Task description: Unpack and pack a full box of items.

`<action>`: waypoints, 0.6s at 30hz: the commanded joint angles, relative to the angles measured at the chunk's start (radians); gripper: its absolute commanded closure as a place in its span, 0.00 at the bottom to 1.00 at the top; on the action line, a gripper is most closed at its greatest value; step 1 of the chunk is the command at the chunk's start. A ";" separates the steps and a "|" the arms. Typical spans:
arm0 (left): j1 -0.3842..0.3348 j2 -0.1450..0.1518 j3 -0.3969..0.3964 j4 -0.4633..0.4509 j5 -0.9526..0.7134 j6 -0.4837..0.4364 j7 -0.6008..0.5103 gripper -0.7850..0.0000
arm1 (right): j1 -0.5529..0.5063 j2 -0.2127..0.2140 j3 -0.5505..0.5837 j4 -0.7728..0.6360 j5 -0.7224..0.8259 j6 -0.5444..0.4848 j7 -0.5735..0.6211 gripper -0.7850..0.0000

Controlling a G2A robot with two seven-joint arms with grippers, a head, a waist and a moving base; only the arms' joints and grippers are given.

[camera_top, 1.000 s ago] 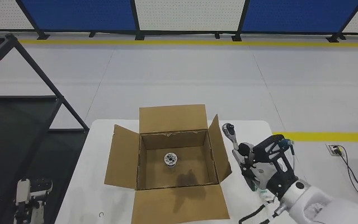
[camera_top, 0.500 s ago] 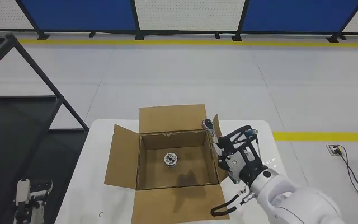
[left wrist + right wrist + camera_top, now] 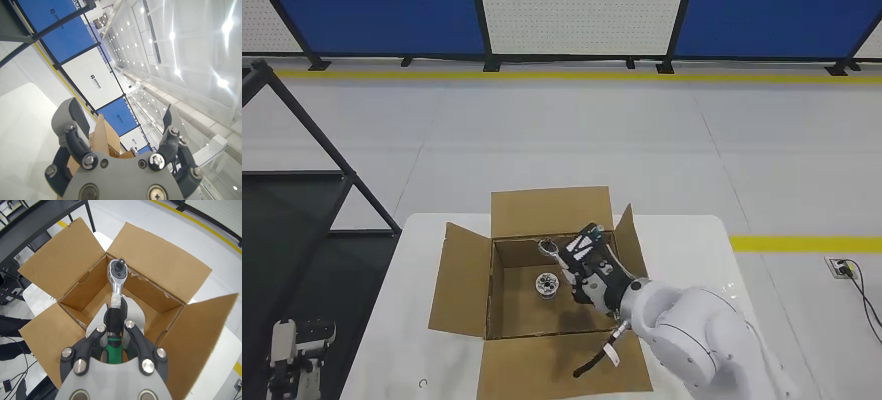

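An open cardboard box [image 3: 464,285] [image 3: 157,262] stands on the white table [image 3: 692,250], all flaps folded out. My right gripper [image 3: 577,262] [image 3: 114,317] hangs over the box's opening, shut on the black-and-green handle of a chrome ratchet wrench [image 3: 546,246] [image 3: 116,275]; the wrench head points toward the box's far wall. A small round metal part [image 3: 547,284] lies on the box floor. My left gripper [image 3: 121,117] is open, tilted up toward the ceiling, with the box's edge [image 3: 103,132] behind it.
A dark metal frame [image 3: 302,200] stands to the left of the table. Blue and white partition panels [image 3: 562,25] and a yellow floor line [image 3: 562,75] run along the far side. A power socket [image 3: 839,266] sits on the floor at the right.
My right arm has carried the ratchet wrench leftward from the table's right side, across the right flap, to above the box's inside.
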 commanded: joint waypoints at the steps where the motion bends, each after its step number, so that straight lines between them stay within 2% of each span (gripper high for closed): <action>1: 0.000 0.000 0.000 0.000 0.000 0.000 0.000 0.00 | 0.063 -0.014 -0.050 0.071 -0.009 0.022 0.011 1.00; 7: 0.000 0.000 0.000 0.000 0.000 0.000 0.000 0.00 | 0.184 -0.052 -0.148 0.259 0.007 0.040 0.073 1.00; 18: 0.000 0.000 0.000 0.000 0.000 0.000 0.000 0.00 | 0.247 -0.094 -0.221 0.474 -0.016 0.087 0.092 1.00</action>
